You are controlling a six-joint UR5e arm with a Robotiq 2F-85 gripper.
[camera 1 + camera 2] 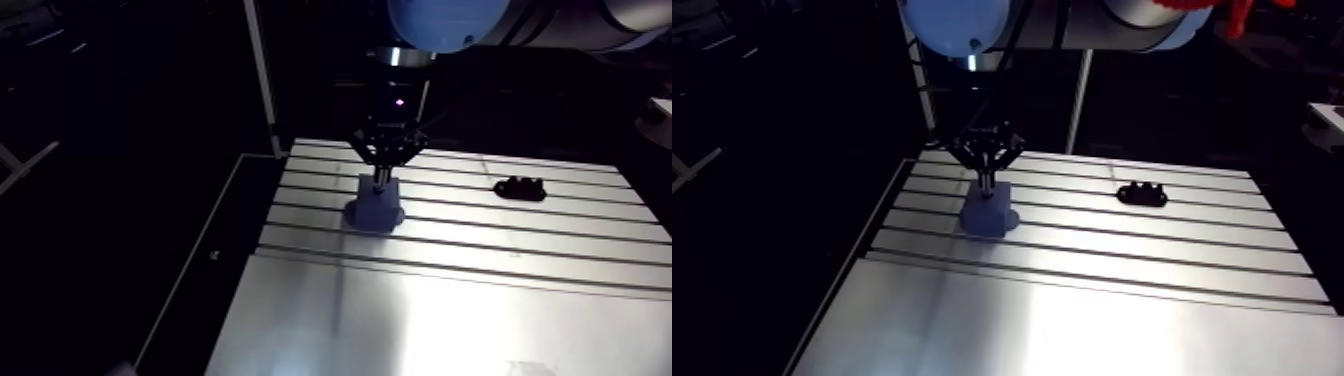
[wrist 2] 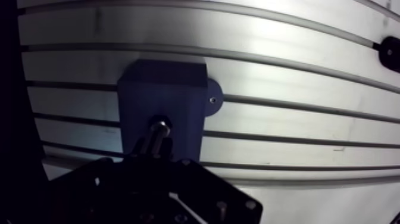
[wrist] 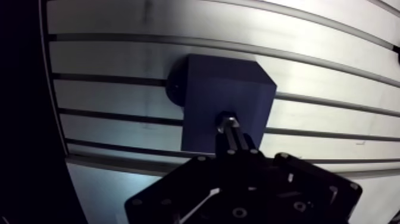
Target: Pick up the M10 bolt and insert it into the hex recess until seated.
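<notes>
We see gripper [image 3: 235,143] clamped on bolt [image 3: 227,121]. Bolt juts just ahead of gripper, end at top face of blue block [image 3: 208,101] on worktop [image 3: 119,59]. We judge bolt stiff, dense, slick steel. Hold shank squarely, else it tilts on entry.

Slotted aluminium table [image 1: 450,300] before me, its parallel slots running across the far half, the near half plain. Two items rest on it: a dark blue fixture block [image 1: 378,200], upright, with a round mounting ear [image 2: 213,98] at its foot, and, well apart from it, a small black part [image 1: 520,187].
</notes>
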